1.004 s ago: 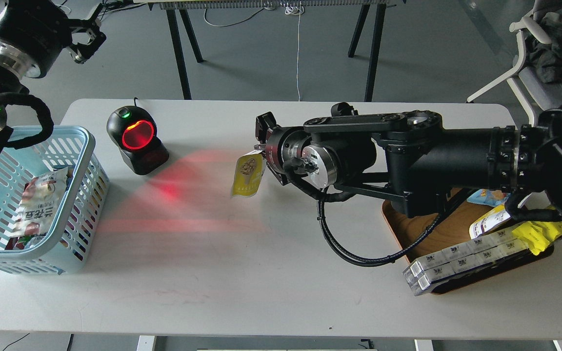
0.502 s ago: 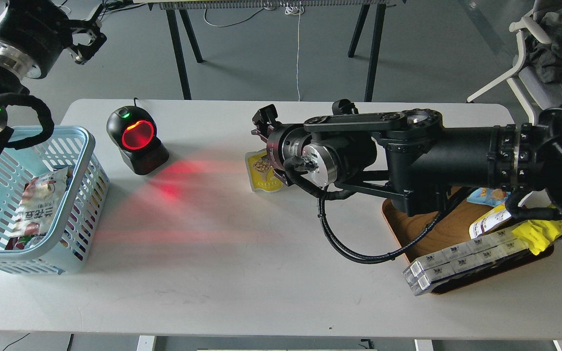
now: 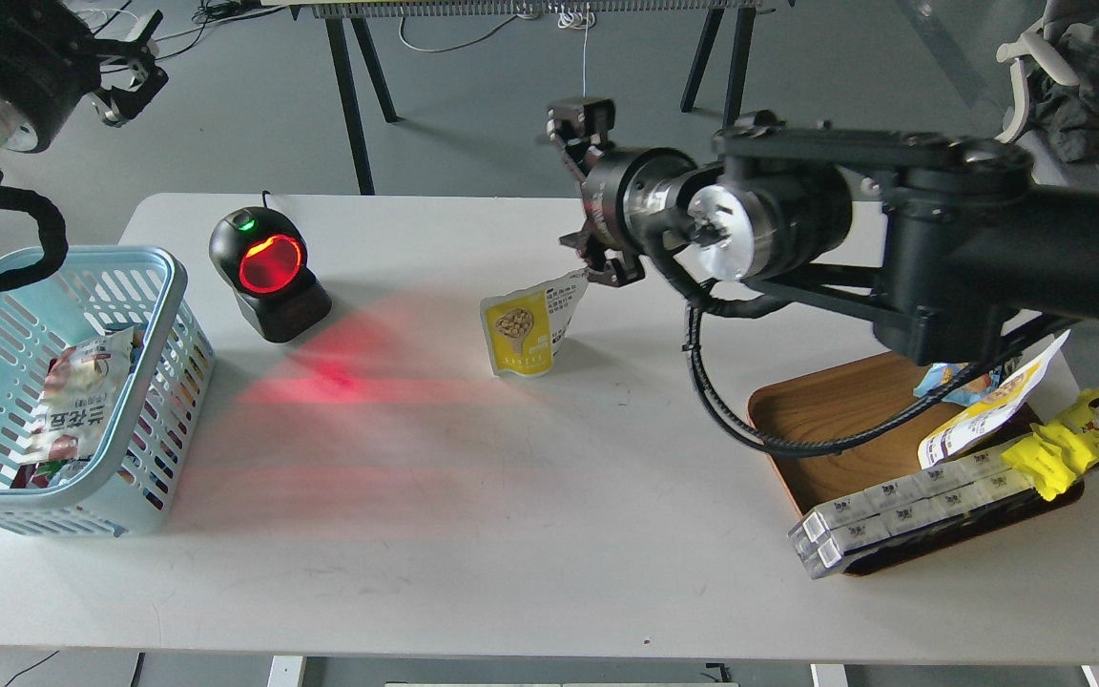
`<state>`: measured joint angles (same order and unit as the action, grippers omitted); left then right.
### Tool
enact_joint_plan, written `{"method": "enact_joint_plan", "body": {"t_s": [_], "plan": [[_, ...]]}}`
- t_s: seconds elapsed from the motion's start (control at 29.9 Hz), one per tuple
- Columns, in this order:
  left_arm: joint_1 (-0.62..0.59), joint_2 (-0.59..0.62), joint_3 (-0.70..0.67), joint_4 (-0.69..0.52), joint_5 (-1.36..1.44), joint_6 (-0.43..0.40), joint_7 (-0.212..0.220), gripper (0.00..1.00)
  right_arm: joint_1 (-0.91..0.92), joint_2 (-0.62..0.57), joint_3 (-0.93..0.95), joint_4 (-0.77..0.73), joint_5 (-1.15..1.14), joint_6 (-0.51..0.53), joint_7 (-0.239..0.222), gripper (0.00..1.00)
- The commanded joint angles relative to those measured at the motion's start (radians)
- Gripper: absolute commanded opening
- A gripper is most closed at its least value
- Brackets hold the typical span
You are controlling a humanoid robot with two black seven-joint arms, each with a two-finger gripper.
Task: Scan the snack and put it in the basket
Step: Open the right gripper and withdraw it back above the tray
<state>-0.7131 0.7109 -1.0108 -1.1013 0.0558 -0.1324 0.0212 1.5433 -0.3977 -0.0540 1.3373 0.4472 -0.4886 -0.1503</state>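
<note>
Two pincers in view, neither holding anything. Far left: left pincer (image 3: pixel 125 81) raised above the floor beyond the worktop (image 3: pixel 511 534), fingers spread, empty. Below it, the basket (image 3: pixel 154 401) at the worktop's left edge, already with some packets inside. Then the scanner (image 3: pixel 268 272), glowing red toward the middle. Next the snack (image 3: pixel 526 329), upright on the worktop, touched by no finger. Just right and above, right pincer (image 3: pixel 588 196), fingers wide apart, near the pouch top. Far right, wooden tray (image 3: pixel 845 429) with other packets. Judged step: pouch set down in front of the scanner, likely for a handover. Next: drawing the right pincer up and away to the right, leaving the pouch standing.
</note>
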Motion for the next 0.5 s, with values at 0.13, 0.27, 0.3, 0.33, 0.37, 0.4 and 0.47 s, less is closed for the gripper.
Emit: {"method": "enact_joint_plan", "body": {"t_s": [0.13,0.27,0.3,0.33,0.37,0.4,0.47], "plan": [[-0.074,0.107,0.009,-0.041,0.032,0.004,0.066,1.00,-0.089,-0.299,0.232,-0.053,0.001,0.060,0.048,0.97],[-0.207,0.143,0.073,-0.054,0.165,-0.022,0.068,1.00,-0.213,-0.339,0.394,-0.191,0.002,0.215,0.054,0.97],[-0.235,0.154,0.090,-0.070,0.186,-0.051,0.069,1.00,-0.256,-0.339,0.446,-0.235,0.002,0.263,0.054,0.97],[-0.256,0.182,0.103,-0.089,0.203,-0.090,0.069,1.00,-0.302,-0.336,0.507,-0.275,0.002,0.312,0.054,0.97],[-0.272,0.206,0.112,-0.104,0.216,-0.122,0.069,1.00,-0.340,-0.329,0.558,-0.308,0.002,0.353,0.055,0.97],[-0.284,0.228,0.118,-0.120,0.229,-0.151,0.069,1.00,-0.382,-0.325,0.609,-0.338,0.002,0.393,0.057,0.97],[-0.308,0.251,0.121,-0.153,0.275,-0.197,0.071,1.00,-0.469,-0.310,0.710,-0.392,0.002,0.468,0.067,0.97]]}}
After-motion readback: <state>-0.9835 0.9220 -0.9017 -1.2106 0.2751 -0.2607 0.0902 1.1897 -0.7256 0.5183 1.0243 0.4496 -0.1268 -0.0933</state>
